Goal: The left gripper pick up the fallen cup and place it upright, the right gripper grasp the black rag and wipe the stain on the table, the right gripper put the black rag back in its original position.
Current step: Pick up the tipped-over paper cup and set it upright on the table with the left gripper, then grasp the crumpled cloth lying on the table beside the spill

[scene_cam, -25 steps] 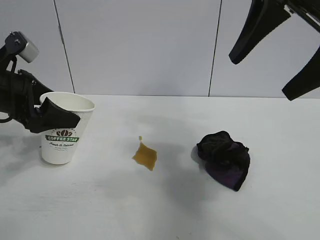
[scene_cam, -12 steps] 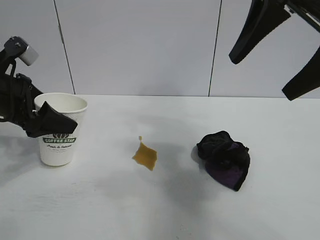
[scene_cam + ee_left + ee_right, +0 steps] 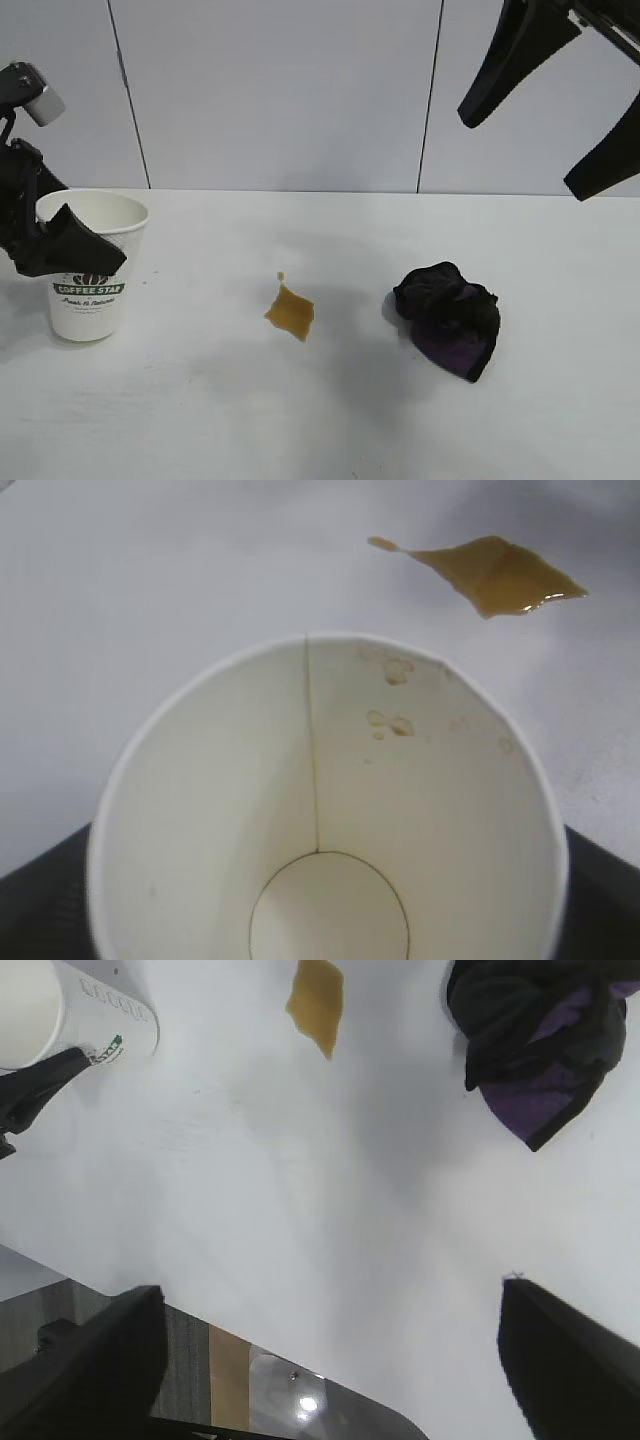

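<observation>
Cup (image 3: 85, 305) is being kept upright on the table (image 3: 250, 400), right inside the left gripper (image 3: 85, 245), so basically zero gap between the two. One black tip is being laid across the front of the cup, just under the rim and above the green logo. From the left wrist view the cup (image 3: 330, 810) is being looked straight down into: white inside, a seam, a couple of small brownish drops on the wall, and dark gripper parts are being shown on both sides of it. Whether the cup is being squeezed or has been let go honestly can't be told.

Out beyond the cup, away from that gripper, the stain (image 3: 290, 312) is being left alone on the tabletop, an amber diamond with a tiny droplet at one corner, well apart from the cup.

Farther out again, past the stain, the black rag (image 3: 448, 318) is being left bunched up, with purple showing on its underside.

Farthest off, the right gripper (image 3: 520, 150) is being held high in the air above the rag, jaws spread wide, nothing being gripped.
</observation>
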Robot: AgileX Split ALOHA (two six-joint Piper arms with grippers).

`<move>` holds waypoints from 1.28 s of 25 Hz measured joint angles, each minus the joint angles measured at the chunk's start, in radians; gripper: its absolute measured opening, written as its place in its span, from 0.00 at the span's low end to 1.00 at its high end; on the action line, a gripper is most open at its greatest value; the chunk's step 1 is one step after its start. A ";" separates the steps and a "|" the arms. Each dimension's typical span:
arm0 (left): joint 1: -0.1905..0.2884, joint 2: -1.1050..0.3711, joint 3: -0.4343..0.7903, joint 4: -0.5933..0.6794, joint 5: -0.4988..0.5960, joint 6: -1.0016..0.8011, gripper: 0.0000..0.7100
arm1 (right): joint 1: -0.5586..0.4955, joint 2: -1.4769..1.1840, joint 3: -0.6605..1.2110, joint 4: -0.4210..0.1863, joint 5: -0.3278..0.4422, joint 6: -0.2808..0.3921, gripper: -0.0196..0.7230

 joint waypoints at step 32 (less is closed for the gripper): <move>0.000 -0.017 0.000 0.703 -0.057 -0.777 0.97 | 0.000 0.000 0.000 0.001 -0.001 -0.020 0.86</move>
